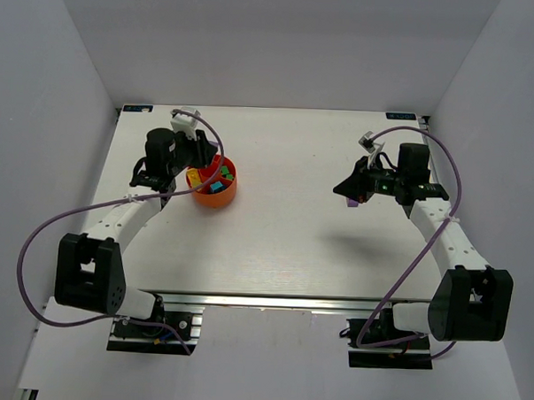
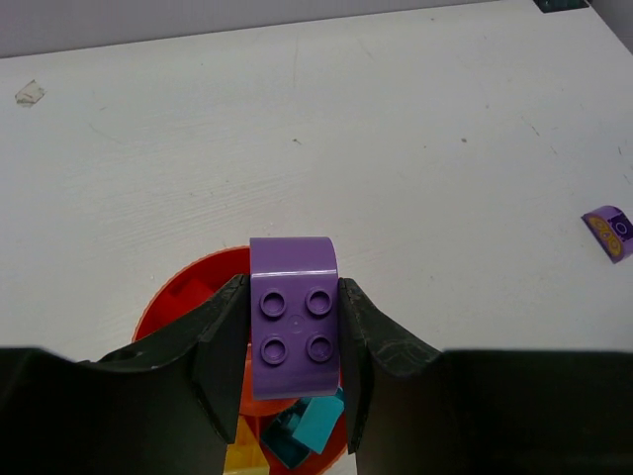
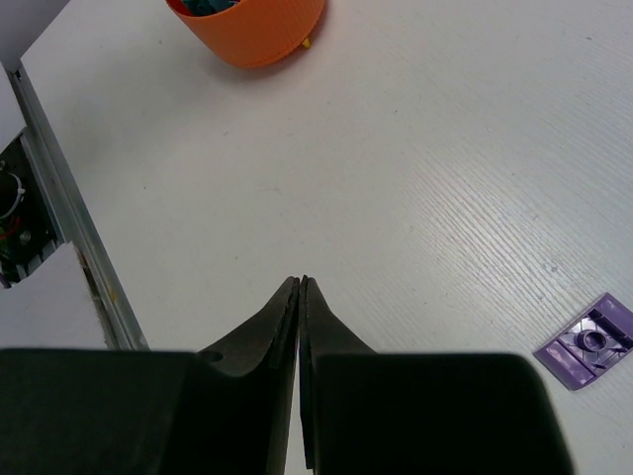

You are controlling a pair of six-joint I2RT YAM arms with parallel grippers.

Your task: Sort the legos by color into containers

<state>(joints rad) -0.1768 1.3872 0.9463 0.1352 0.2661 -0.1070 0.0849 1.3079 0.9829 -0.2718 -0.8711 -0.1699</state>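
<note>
**Legos (image 1: pixel 216 185) mostly in the dish (image 1: pixel 216 199); one purple brick (image 2: pixel 293 315) held above it**

Top external view: the orange dish sits at about ten o'clock from the middle of the table (image 1: pixel 283 245), with yellow, green and teal pieces showing inside its red insert. The left gripper (image 1: pixel 205 158) hangs right over the dish's far rim, probably so its load can fall straight into a wedge. The right gripper (image 1: pixel 349 191) hovers at about three o'clock, well apart from the dish. A small purple piece (image 1: pixel 352 202) lies on the table just under its tip. White walls (image 1: pixel 68 85) box in the table on three sides. A metal rail (image 1: pixel 271 302) runs along the near edge, and purple cables (image 1: pixel 35 234) loop from each arm.

Left wrist view: the jaws pinch the purple brick by its two sides, with the stud face towards the camera and the curved top up. The dish rim and teal and yellow pieces lie below, at six o'clock. I cannot tell which wedge the brick is over. The other purple piece rests at three o'clock, far across the bare surface. A pale scrap (image 2: pixel 30 93) lies at ten o'clock.

Right wrist view: the fingers are pressed together and hold nothing. The purple piece lies at four o'clock, clear of them, seemingly hollow side up. It looks like the next pick. The tabletop is matte white with fine streaks, so the small colours stand out well.
</note>
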